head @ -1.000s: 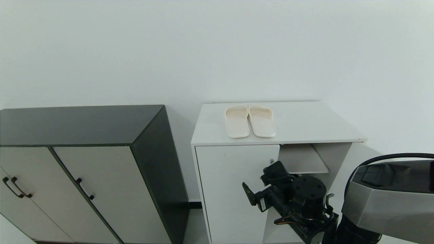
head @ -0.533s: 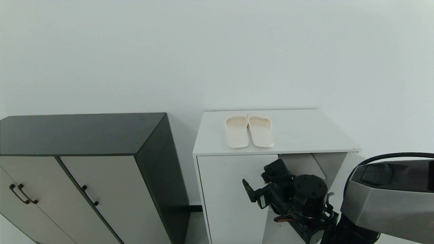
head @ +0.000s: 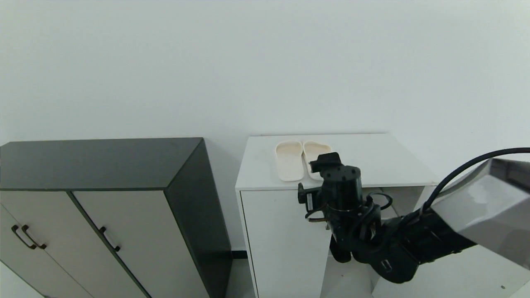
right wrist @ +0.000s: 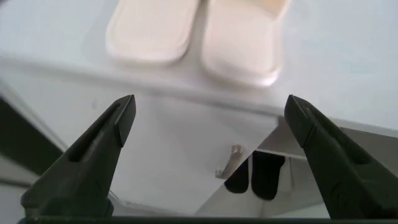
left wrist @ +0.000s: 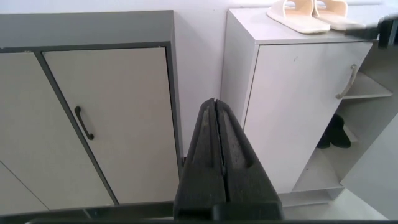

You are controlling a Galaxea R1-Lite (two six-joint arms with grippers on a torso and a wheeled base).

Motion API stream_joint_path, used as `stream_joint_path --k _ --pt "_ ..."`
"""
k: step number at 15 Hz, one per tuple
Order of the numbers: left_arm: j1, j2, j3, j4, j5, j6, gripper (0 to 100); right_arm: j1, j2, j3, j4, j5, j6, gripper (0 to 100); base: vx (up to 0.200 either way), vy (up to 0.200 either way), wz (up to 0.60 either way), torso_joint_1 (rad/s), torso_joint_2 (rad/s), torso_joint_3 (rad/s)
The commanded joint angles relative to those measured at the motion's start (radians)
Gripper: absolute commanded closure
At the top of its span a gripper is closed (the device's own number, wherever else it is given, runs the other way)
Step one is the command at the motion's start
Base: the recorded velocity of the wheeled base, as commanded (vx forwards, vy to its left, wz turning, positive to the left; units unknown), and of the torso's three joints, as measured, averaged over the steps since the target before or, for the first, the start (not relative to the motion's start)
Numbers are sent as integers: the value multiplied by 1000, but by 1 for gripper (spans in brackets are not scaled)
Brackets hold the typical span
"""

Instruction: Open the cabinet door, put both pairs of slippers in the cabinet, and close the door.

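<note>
Right wrist view: the right gripper (right wrist: 209, 106), jaws spread wide, faces the pair of cream foam slippers (right wrist: 149, 28) near the front edge atop the white boxy cabinet (right wrist: 348, 56). A shallow grab could nudge one slipper off that edge. The black slippers (right wrist: 255, 175) inside the cabinet sit half hidden.

The right gripper (right wrist: 210, 102) is spread wide over the front edge of the white cabinet (right wrist: 348, 56). A cream pair of slippers (right wrist: 199, 31) lies side by side on top. A black pair (right wrist: 255, 174) sits inside, beside the handle (right wrist: 229, 163) of the open door (right wrist: 155, 155).
</note>
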Motion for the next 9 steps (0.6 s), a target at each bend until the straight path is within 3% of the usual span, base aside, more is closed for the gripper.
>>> stream_joint_path --k 1,3,9 --pt "0 1 0 -1 0 0 100 8 -83 -134 156 -43 107 0 0 0 0 0 0 0" --pt "0 1 0 -1 -1 0 100 11 -94 -185 305 -43 200 0 0 0 0 0 0 0" --pt "0 1 0 -1 0 0 100 16 -74 -168 329 -47 217 0 200 0 0 2 -2 2"
